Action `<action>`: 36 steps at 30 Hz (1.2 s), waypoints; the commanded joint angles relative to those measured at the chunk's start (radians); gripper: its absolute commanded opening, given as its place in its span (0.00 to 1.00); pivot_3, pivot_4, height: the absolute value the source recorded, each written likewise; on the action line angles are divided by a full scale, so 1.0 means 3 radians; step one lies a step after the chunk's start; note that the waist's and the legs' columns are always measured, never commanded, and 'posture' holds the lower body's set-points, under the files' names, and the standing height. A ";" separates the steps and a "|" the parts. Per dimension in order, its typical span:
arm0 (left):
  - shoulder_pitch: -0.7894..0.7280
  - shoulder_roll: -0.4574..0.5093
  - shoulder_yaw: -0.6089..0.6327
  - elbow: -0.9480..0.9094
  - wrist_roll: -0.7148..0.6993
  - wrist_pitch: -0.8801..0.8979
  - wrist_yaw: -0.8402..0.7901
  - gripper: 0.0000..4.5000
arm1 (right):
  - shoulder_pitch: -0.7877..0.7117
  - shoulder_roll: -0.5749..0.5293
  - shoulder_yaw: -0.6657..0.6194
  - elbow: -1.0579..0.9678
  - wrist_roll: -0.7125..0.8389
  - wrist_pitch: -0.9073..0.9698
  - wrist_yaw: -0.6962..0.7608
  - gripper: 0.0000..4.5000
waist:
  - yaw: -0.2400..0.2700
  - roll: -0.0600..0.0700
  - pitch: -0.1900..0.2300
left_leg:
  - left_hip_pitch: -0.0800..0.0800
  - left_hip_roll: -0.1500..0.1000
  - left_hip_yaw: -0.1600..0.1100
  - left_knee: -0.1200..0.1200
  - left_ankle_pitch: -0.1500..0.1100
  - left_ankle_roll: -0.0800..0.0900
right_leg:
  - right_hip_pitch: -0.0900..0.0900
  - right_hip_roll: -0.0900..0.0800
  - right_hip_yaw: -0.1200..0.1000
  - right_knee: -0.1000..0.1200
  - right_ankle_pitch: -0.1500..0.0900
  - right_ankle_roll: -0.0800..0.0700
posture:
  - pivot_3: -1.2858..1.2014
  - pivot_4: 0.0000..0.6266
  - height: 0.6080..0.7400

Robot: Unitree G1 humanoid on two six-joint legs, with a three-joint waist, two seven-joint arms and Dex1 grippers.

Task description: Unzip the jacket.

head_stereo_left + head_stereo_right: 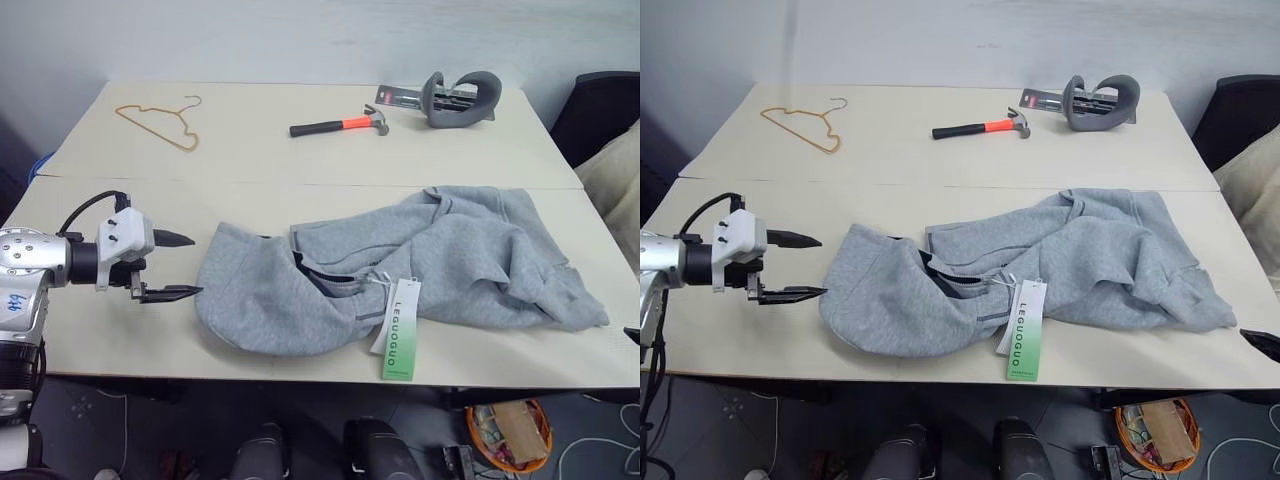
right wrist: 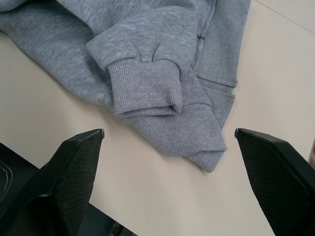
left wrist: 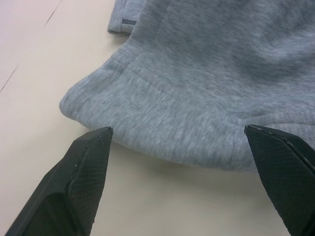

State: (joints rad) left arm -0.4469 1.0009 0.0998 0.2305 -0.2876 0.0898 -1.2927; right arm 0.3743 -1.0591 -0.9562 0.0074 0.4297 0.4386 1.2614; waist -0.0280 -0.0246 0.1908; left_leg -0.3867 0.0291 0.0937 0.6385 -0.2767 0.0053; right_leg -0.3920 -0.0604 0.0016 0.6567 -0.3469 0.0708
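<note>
The paper hang tag [image 1: 400,330] reads "LEGUOGUO" in dark capitals running down its length; it is white at the top and fades to green at the bottom, and it lies, on a string, just short of the near edge of the worktop [image 1: 120,340]. It belongs to the jacket [image 1: 440,260], a soft light grey fleece lying crumpled across the middle of the cream worktop, hood end towards nine o'clock, ribbed cuffs and hem bunched at three o'clock. A dark lining shows in the hood opening, beside the zip [image 1: 335,285].

The left pincer [image 1: 180,265] hovers just beside the hood's rounded edge, its two black textured fingers spread apart, with nothing between them. In the right wrist view the right pincer [image 2: 170,140] also stands wide apart, above the ribbed cuffs [image 2: 147,91] and not touching them.

Towards twelve o'clock lie a hammer [image 1: 340,125] with a black and orange grip, a thin orange wire hanger [image 1: 160,122] further left, and a grey curved plastic object [image 1: 460,98] resting on a flat packet whose print is too small to read.
</note>
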 commanded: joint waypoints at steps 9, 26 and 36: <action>-0.0018 0.0005 0.0001 -0.0271 -0.0050 0.0163 -0.0015 1.00 | -0.0024 0.0029 -0.0083 -0.0048 -0.0001 -0.0044 -0.0132 0.99 | -0.0003 0.0000 0.0000 | 0.0000 0.0000 0.0000 0.0000 0.0001 -0.0002 | 0.0000 0.0001 0.0000 0.0001 0.0000 0.0000 | 0.52 0.24 1.00; -0.0166 -0.0143 -0.0116 -0.1165 -0.0756 0.1301 -0.0165 1.00 | -0.0377 0.0126 0.0377 -0.0893 -0.0019 -0.0121 -0.0606 0.99 | -0.0006 0.0000 0.0000 | -0.0005 0.0005 -0.0002 0.0025 0.0002 -0.0012 | 0.0000 0.0004 0.0001 0.0014 0.0000 0.0001 | 0.52 0.24 1.00; -0.0623 -0.0578 -0.0351 -0.1561 -0.1222 0.1973 0.0017 1.00 | -0.0795 0.0367 0.1733 -0.1584 -0.0575 -0.0275 -0.1367 0.99 | 0.0008 0.0000 0.0000 | -0.0009 0.0003 -0.0003 0.0039 0.0003 -0.0014 | 0.0001 0.0006 0.0002 0.0015 -0.0002 0.0003 | 0.52 0.24 1.00</action>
State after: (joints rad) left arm -0.6055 0.8327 -0.0137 -0.2214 -0.6250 0.6666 -1.3001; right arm 0.1531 -0.9616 -0.4697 -0.4358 0.2932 0.3866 0.8869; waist -0.0255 -0.0246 0.1908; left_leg -0.3893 0.0301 0.0928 0.6504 -0.2758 0.0011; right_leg -0.3918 -0.0585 0.0022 0.6615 -0.3474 0.0718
